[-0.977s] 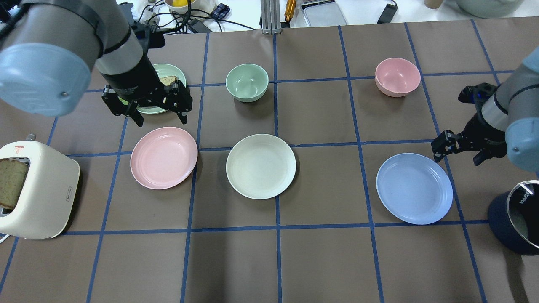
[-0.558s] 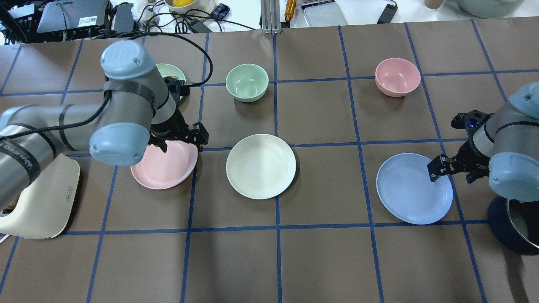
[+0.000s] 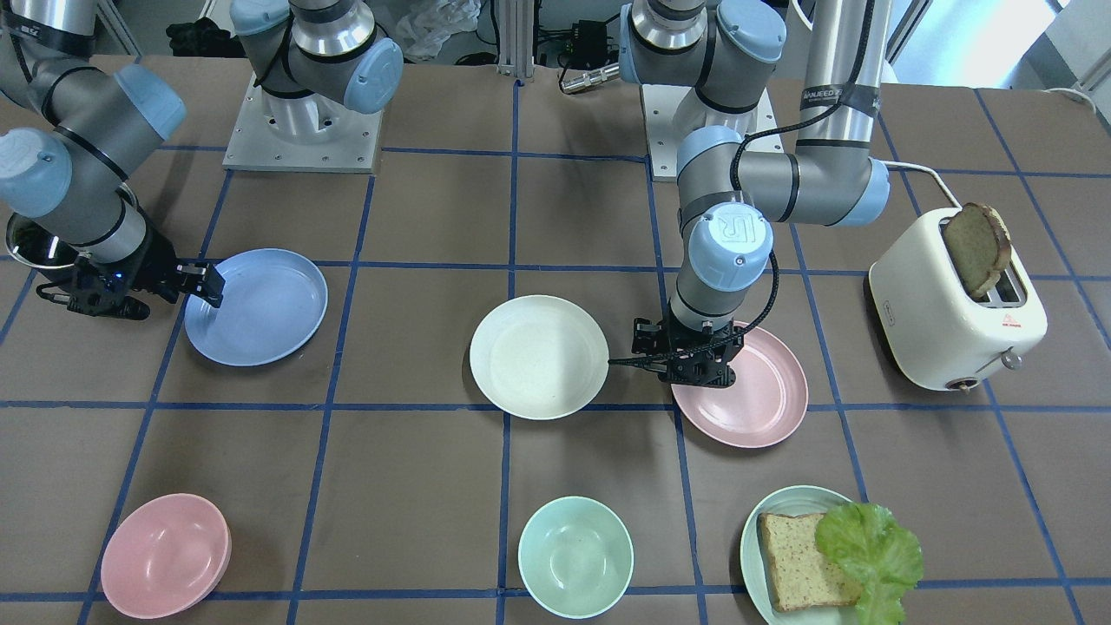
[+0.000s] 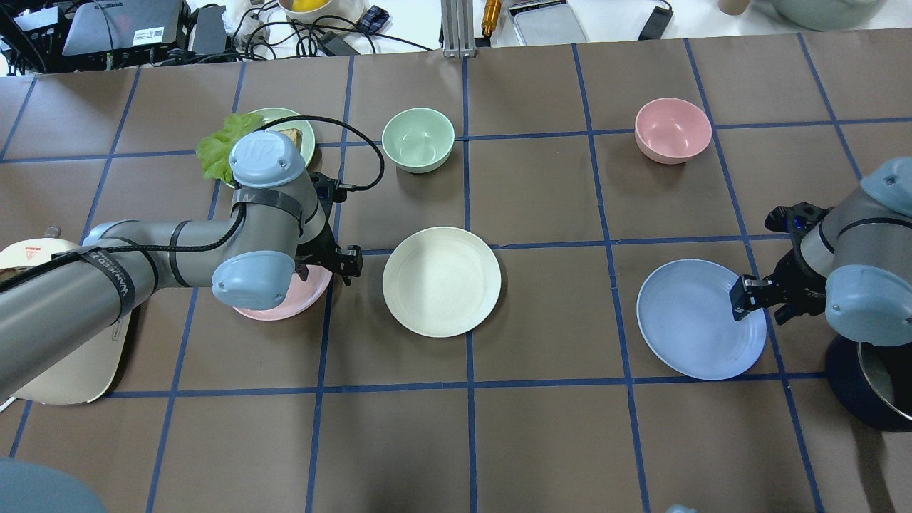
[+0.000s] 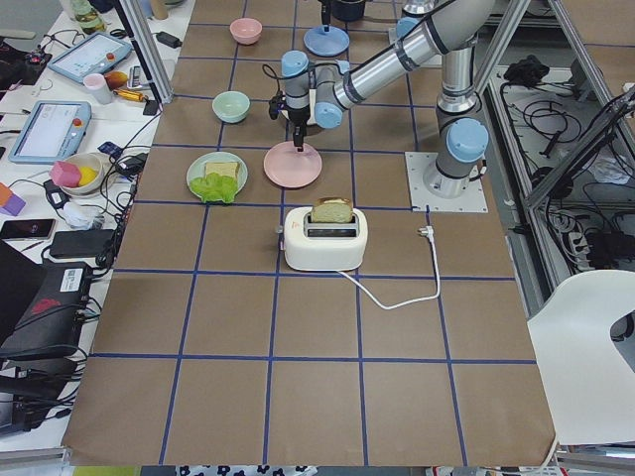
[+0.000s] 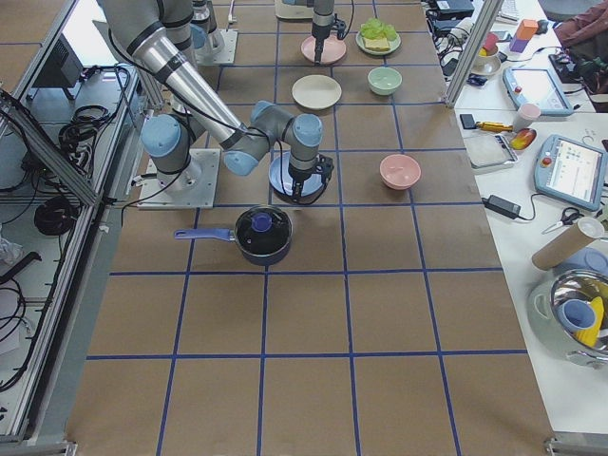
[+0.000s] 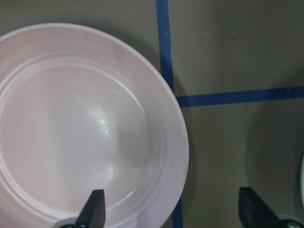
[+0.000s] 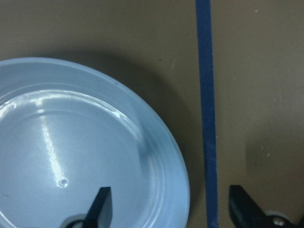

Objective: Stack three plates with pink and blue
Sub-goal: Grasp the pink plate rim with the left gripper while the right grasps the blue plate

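The pale pink plate (image 4: 285, 305) (image 3: 764, 395) lies left of the cream-white plate (image 4: 442, 281) (image 3: 538, 356). The light blue plate (image 4: 687, 320) (image 3: 260, 304) lies far right. My left gripper (image 4: 326, 267) (image 3: 686, 365) is open and low. It straddles the pink plate's rim on the side nearest the cream plate. In the left wrist view (image 7: 173, 211) one finger is over the pink plate (image 7: 85, 133), the other over the table. My right gripper (image 4: 761, 303) (image 3: 169, 293) is open and straddles the blue plate's outer rim (image 8: 71, 156) the same way.
A cream toaster (image 3: 955, 304) with bread stands at the left end. A pale green plate (image 3: 764, 521) with bread and lettuce, a mint bowl (image 4: 418, 139) and a pink bowl (image 4: 672, 130) stand along the far row. A dark pot (image 4: 869, 377) sits by my right arm.
My left gripper moved from beside the green plate down to the pink plate's right rim. My right gripper moved down and inward onto the blue plate's right rim. Plates have not moved.
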`<state>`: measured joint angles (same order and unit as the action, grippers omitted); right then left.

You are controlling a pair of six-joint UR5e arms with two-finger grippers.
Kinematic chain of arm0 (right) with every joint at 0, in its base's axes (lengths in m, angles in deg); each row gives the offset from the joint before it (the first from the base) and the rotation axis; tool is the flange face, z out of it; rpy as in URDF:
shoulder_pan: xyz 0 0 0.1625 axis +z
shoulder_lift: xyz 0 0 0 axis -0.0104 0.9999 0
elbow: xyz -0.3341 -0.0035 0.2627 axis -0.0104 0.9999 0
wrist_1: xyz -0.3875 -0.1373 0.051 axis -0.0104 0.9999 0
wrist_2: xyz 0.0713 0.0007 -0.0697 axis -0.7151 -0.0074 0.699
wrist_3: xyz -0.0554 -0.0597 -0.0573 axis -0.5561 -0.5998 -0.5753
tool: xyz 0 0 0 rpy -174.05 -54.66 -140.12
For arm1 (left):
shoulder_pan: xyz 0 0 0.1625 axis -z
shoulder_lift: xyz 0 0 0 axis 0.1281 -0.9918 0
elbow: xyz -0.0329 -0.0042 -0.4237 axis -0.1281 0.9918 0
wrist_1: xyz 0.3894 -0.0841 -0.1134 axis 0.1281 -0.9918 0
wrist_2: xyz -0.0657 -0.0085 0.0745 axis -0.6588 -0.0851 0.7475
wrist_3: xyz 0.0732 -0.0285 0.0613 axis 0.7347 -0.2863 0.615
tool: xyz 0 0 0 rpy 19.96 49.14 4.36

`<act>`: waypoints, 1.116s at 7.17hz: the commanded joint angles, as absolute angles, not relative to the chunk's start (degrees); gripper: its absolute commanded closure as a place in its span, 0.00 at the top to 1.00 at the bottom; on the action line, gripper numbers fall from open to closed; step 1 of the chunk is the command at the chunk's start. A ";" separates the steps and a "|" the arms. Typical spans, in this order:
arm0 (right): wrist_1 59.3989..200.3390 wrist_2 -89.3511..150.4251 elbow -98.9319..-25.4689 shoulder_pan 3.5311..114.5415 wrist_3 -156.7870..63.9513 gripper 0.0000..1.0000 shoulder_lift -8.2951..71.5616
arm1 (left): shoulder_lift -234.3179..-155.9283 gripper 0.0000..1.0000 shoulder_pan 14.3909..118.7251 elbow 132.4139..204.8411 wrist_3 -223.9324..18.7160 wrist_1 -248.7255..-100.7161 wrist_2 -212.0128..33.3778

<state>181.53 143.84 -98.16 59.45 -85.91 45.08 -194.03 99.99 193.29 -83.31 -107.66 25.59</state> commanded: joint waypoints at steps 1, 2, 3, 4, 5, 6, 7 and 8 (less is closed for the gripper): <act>181.44 143.74 -99.10 58.13 -85.94 0.50 44.97 | -194.43 0.00 100.35 193.23 -82.87 -106.96 25.64; 181.27 143.47 -99.28 56.20 -86.03 0.50 44.88 | -194.34 0.00 100.44 193.23 -81.74 -106.26 25.73; 181.53 143.56 -99.72 55.92 -86.21 0.42 44.71 | -193.90 0.00 100.61 193.15 -82.07 -105.91 25.73; 181.62 143.47 -99.81 55.92 -86.12 0.31 44.79 | -192.24 0.00 101.57 192.89 -83.21 -105.55 25.82; 181.62 142.34 -99.72 55.92 -86.12 0.23 44.79 | -190.84 0.00 103.76 191.14 -84.61 -106.16 27.30; 181.62 140.85 -99.55 55.92 -86.30 0.11 44.79 | -189.78 0.00 107.26 186.95 -86.10 -109.91 30.01; 181.53 140.92 -99.37 55.92 -86.30 0.00 45.06 | -190.46 0.00 111.30 181.42 -90.64 -117.25 30.30; 181.53 140.92 -99.20 55.92 -86.38 0.00 45.32 | -191.95 0.00 115.08 177.45 -99.04 -119.07 29.95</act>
